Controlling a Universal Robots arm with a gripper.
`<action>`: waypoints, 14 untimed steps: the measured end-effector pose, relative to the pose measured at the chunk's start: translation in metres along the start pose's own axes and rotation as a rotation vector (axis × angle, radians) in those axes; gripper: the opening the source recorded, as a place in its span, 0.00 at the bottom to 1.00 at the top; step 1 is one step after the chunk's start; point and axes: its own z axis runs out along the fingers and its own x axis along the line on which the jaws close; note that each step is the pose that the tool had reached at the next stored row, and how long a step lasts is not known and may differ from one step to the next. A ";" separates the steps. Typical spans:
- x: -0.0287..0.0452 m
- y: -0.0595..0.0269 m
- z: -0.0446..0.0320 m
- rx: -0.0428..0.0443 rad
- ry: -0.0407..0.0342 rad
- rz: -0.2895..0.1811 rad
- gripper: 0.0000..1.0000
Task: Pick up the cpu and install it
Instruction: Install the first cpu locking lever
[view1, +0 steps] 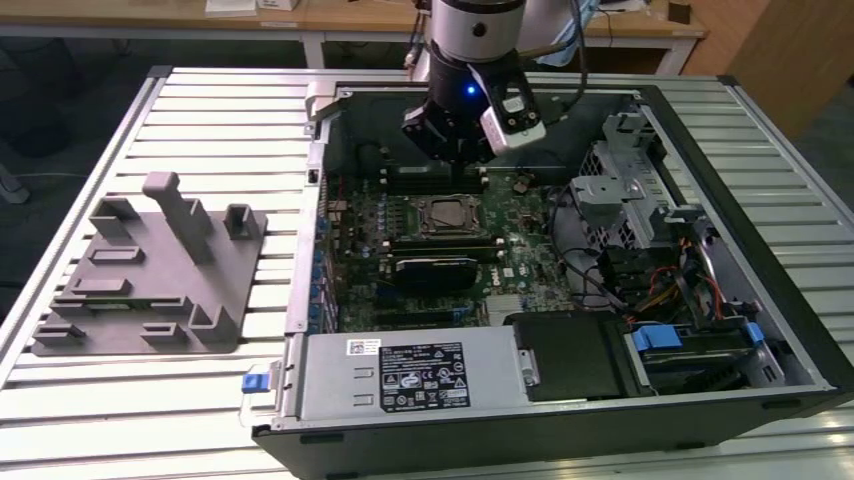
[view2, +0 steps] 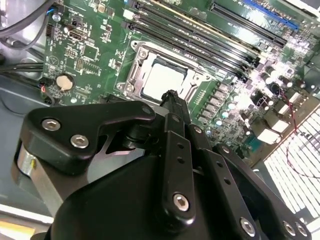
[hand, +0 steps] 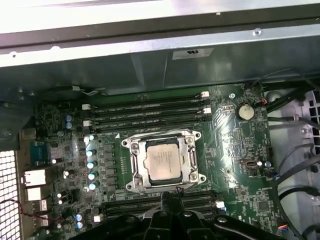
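The cpu (view1: 438, 213) lies flat in the metal-framed socket in the middle of the green motherboard (view1: 521, 262), silvery top up; both wrist views look down on the cpu (view2: 162, 80) (hand: 162, 160) seated inside the socket frame. My gripper (view1: 461, 155) hangs above the board, just behind the socket toward the case's far wall. In both wrist views its black fingers meet in one narrow tip (view2: 172, 95) (hand: 170, 198) with nothing between them.
The open computer case (view1: 694, 130) walls in the board. Memory slots (hand: 150, 112) flank the socket. A power supply (view1: 400, 375), drive bays (view1: 694, 350) and cables (view1: 627, 270) crowd the near and right sides. A grey fixture tray (view1: 147, 270) sits on the slatted table (view1: 200, 100).
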 end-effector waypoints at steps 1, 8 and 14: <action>0.0000 -0.0001 0.0018 0.0000 0.0000 0.000 0.11; 0.0004 0.0013 0.0101 0.0009 0.0000 -0.001 0.11; 0.0013 0.0035 0.0133 0.0059 -0.0008 0.000 0.11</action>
